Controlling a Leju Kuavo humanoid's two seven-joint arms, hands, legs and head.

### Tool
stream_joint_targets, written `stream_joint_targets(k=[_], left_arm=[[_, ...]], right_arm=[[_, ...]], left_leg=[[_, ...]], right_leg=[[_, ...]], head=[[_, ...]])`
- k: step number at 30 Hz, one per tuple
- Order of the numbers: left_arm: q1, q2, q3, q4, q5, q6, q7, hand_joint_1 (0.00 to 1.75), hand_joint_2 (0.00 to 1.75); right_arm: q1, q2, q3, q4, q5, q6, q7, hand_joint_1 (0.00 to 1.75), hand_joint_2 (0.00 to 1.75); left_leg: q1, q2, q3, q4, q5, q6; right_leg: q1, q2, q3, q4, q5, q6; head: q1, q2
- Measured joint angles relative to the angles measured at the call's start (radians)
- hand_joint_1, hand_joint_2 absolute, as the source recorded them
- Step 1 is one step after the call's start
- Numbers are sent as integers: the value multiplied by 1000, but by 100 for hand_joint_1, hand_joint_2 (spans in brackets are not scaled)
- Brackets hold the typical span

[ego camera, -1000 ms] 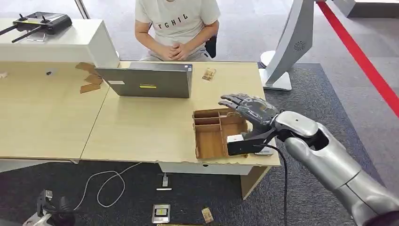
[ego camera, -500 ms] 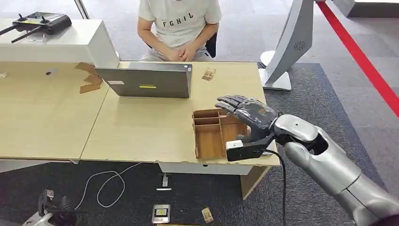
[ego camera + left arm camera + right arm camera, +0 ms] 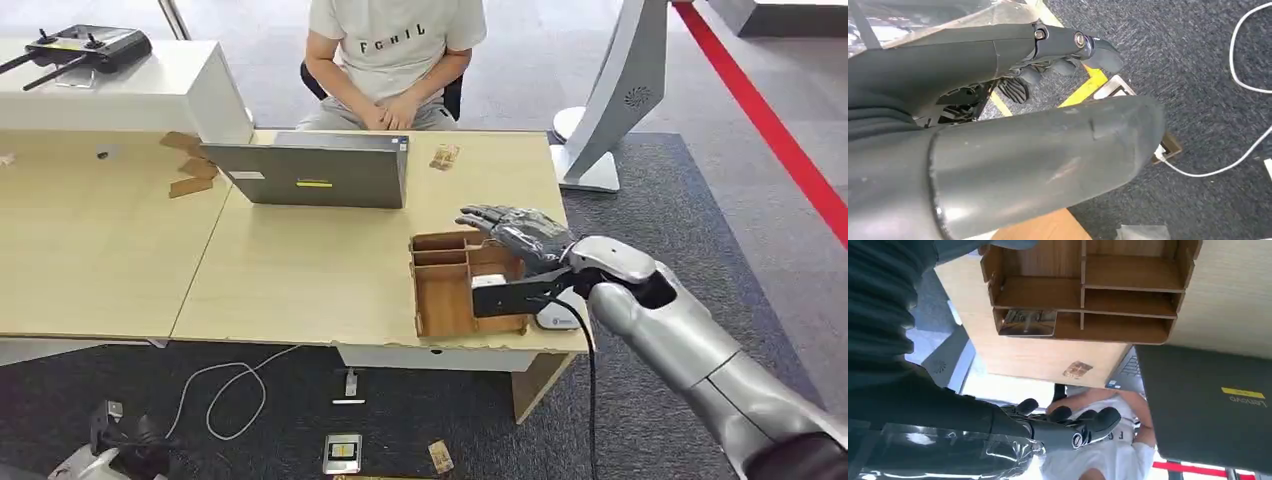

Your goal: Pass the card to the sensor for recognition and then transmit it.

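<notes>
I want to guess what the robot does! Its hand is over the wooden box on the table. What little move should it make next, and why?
Probably lower the right hand into the compartmented wooden tray and close on the card lying in one compartment. The hand hovers over the tray with fingers spread and nothing in them, so the card has yet to be picked up before it can go to the sensor.

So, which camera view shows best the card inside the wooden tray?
The right wrist view: the card lies plainly visible in one compartment of the wooden tray. In the head view the right hand hovers over that part of the tray; the left wrist view faces the floor.
</notes>
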Motion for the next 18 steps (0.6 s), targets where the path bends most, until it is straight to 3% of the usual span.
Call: stream_joint_targets(k=[18], left_arm=[[-10,2,0,0,-6,0,14,0,0]], right_arm=[[-21,17,16,85,56,-43,15,0,175]], left_leg=[[0,0,0,0,0,0]], right_leg=[[0,0,0,0,0,0]], head=[[0,0]])
